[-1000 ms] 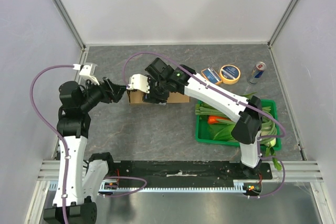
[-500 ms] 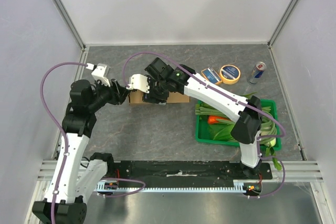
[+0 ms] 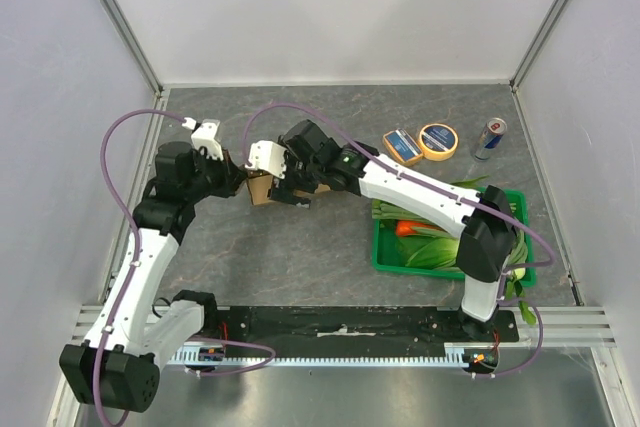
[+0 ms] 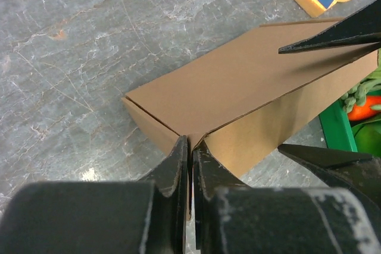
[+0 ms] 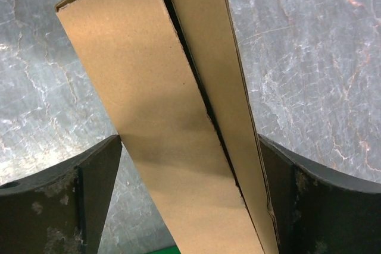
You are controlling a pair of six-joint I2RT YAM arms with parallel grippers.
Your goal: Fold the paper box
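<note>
- The paper box (image 3: 260,191) is held above the grey tabletop (image 3: 300,257), left of the middle and about halfway between the far and near edges. Both arms cover most of it in the top view.
- In the left wrist view it is a long, flat brown box (image 4: 238,87) with its lid down, one short end towards the camera.
- The left pincer (image 4: 190,154) is nearly closed, nipping a thin cardboard edge at the box's near corner.
- The right pincer (image 5: 189,147) is spread wide across the box's width, one finger by each long side, opening around it.
- Near the right edge stands a green crate (image 3: 385,247) of vegetables.
- Towards the far right corner lie an orange-and-blue packet (image 3: 403,145), a yellow tape roll (image 3: 438,140) and a can (image 3: 489,138).
</note>
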